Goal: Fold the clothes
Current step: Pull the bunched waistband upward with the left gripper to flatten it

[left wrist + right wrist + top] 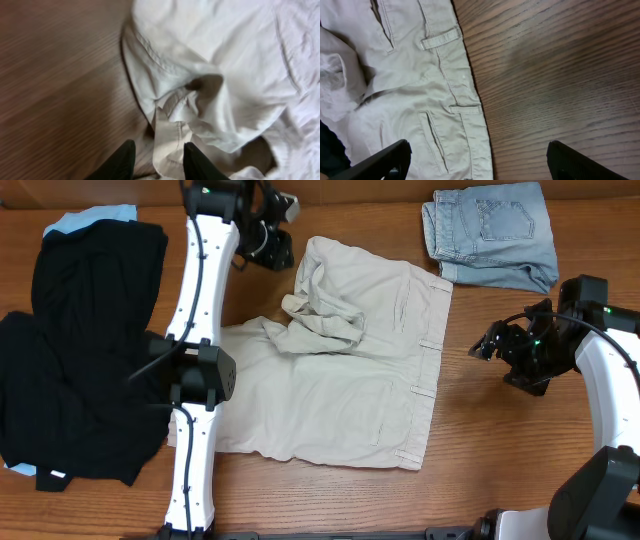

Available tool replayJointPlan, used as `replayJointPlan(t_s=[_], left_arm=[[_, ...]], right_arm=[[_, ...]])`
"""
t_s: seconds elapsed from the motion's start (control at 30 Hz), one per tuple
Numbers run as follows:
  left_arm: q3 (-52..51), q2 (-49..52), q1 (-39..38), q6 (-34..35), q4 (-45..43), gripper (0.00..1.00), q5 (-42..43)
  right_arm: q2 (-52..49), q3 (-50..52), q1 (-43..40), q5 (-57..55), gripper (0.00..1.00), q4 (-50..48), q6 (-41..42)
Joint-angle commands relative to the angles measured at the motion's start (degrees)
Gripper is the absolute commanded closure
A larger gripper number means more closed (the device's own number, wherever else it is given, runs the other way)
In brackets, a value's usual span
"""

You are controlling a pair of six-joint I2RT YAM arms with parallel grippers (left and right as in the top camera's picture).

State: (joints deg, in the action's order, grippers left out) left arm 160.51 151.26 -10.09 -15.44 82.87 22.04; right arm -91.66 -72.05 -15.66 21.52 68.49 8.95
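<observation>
Black garments [80, 360] lie at left. The left gripper [159, 150] hovers near a bunched fold of the beige shorts [340, 400], jaws apart, seemingly not pinching it. The shorts sprawl mid-table. The right gripper [479, 147] hangs wide open beside their waistband.

Lab-like: robot arms [200, 270] at wooden table [480, 430].

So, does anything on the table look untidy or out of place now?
Yes. The beige shorts lie mostly flat, but one leg is crumpled into a twisted heap on top of them, near their upper left corner in the overhead view.
</observation>
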Motion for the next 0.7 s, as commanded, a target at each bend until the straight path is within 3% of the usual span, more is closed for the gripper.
replayJointPlan(t_s=[0.0,0.23,0.5,0.67], left_arm=[[-5.57,0.13,-1.51,-2.8,-2.14,0.69,1.88],[-11.28,0.13,-2.84,-2.75,-8.55,0.71,6.21],[-11.74,0.35,-3.72,-2.75,-11.91,0.49,6.47],[-13.97,0.33,-3.78,-2.73,-14.03,0.42,6.1]], right_arm=[[1.11,-1.29,0.28,-0.44,0.09,-0.11,-0.46],[1.11,-1.29,0.28,-0.46,0.09,0.39,-0.46],[1.11,-1.29,0.28,-0.44,0.09,0.46,-0.46],[1.11,-1.29,0.28,-0.46,0.09,0.66,-0.63]])
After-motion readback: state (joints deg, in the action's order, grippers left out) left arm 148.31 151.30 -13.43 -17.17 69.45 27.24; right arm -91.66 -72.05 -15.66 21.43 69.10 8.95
